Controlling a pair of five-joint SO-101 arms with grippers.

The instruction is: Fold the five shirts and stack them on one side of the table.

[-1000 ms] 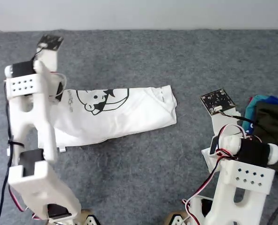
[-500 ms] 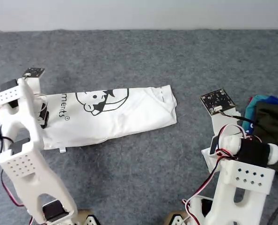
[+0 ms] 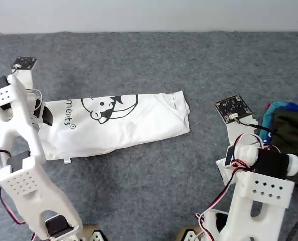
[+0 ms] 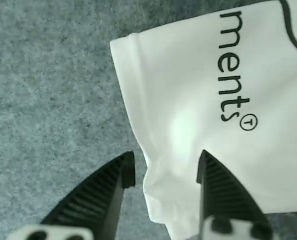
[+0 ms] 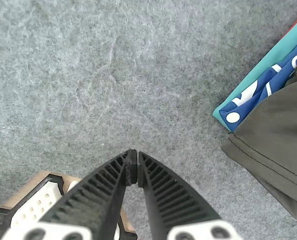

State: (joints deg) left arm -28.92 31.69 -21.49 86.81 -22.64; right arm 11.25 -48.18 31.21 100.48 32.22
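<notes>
White shirt (image 3: 119, 125) lies as a long folded strip mid-table, its near end between our left gripper (image 4: 166, 165) jaws, which are part open and hold nothing. We should drop lower, pinch all layers at that corner, then carry it to the far end. Right gripper (image 5: 137, 161) is closed and empty over bare carpet (image 3: 164, 65). Folded pile (image 3: 288, 131) sits beyond it.

The counter (image 3: 139, 65) under me is rough, fuzzy grey felt. The white shirt (image 3: 124, 123) is soft matt cloth, lightly creased, with flat black print. My left end effector (image 4: 166, 159) and right end effector (image 5: 137, 159) have ridged black plastic fingers (image 4: 101, 192) on matt white plastic bodies. At three o'clock, the dark shirt (image 3: 292, 135) is matt cloth with a stitched hem.
</notes>
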